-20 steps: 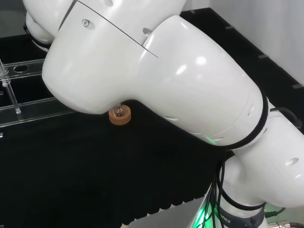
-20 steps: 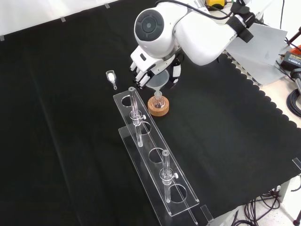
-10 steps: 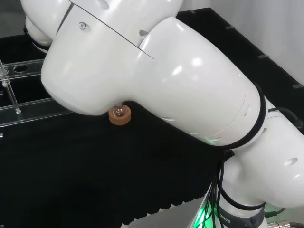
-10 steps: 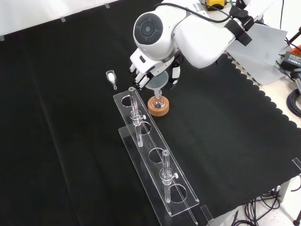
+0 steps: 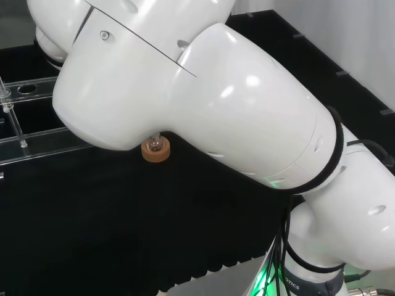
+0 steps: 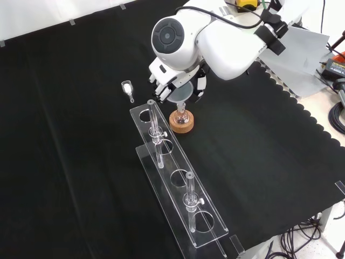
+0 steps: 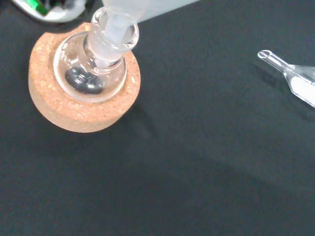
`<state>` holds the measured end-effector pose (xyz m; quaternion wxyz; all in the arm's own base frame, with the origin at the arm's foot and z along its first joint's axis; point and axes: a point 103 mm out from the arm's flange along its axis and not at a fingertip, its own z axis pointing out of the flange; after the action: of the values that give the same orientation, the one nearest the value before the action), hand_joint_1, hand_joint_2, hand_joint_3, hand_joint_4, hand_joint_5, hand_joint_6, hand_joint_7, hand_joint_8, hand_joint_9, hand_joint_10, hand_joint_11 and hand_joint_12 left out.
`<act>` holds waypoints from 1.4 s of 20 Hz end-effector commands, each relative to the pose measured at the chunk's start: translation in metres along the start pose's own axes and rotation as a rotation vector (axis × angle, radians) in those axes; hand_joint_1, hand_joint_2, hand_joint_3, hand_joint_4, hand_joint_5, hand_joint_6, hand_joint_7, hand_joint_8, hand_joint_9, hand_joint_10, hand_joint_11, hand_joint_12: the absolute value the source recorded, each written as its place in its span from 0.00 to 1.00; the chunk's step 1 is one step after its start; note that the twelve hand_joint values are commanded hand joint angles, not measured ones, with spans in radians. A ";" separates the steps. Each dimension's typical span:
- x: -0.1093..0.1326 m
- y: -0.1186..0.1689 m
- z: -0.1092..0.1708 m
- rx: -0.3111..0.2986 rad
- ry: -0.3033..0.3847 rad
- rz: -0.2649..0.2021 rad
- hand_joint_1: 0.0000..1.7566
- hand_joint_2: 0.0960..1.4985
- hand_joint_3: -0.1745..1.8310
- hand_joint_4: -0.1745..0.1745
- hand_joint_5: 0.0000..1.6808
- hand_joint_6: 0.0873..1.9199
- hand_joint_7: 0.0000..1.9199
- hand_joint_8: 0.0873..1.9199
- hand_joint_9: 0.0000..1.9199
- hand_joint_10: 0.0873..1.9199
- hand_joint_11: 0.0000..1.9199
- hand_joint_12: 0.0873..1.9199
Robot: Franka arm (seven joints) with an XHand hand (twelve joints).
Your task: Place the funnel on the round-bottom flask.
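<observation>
A small round-bottom flask (image 6: 181,114) stands upright in a cork ring (image 6: 181,123) on the black cloth. The hand (image 6: 171,81) hangs just above it, fingers and thumb curled round the rim of a clear funnel (image 6: 182,93). In the wrist view the funnel's frosted stem (image 7: 119,22) sits at the mouth of the flask (image 7: 93,73), which holds something dark at its bottom. The cork ring (image 7: 56,108) lies under it. In the head view the cork ring (image 5: 155,153) and the flask (image 5: 155,145) peek out below the arm's big link.
A clear rack (image 6: 178,186) with two upright glass tubes runs from beside the flask toward the front view's bottom; its end is in the head view (image 5: 31,132). A small clear scoop with white powder (image 6: 128,88) lies left of the hand in the front view, right of the flask in the wrist view (image 7: 295,81).
The arm's big link has shifted slightly left and down in the front view. The hand with the funnel has stayed over the flask, hardly moved.
</observation>
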<state>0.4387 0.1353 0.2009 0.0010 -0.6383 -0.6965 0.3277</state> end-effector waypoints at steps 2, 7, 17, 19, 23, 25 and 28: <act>0.010 0.001 -0.007 -0.004 0.018 -0.012 0.50 0.42 0.46 0.33 0.30 0.33 0.27 0.38 0.45 0.27 0.29 0.63; 0.008 0.000 -0.006 0.006 0.018 -0.013 0.48 0.41 0.45 0.31 0.25 0.23 0.23 0.39 0.40 0.29 0.27 0.65; -0.002 -0.002 0.000 0.019 0.021 -0.012 0.47 0.40 0.44 0.31 0.23 0.18 0.21 0.38 0.38 0.29 0.26 0.65; 0.001 -0.001 0.000 0.024 0.016 -0.010 0.47 0.40 0.44 0.31 0.24 0.16 0.21 0.38 0.38 0.29 0.25 0.65; 0.006 -0.001 0.000 0.028 0.016 -0.009 0.47 0.40 0.43 0.31 0.25 0.13 0.20 0.37 0.37 0.30 0.25 0.65; 0.006 -0.001 0.000 0.028 0.012 -0.011 0.47 0.40 0.43 0.31 0.25 0.12 0.20 0.37 0.37 0.30 0.25 0.65; -0.001 -0.002 0.005 0.026 0.026 -0.015 0.47 0.40 0.43 0.30 0.25 0.11 0.20 0.37 0.37 0.29 0.25 0.65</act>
<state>0.4369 0.1402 0.1987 0.0167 -0.6364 -0.6953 0.3334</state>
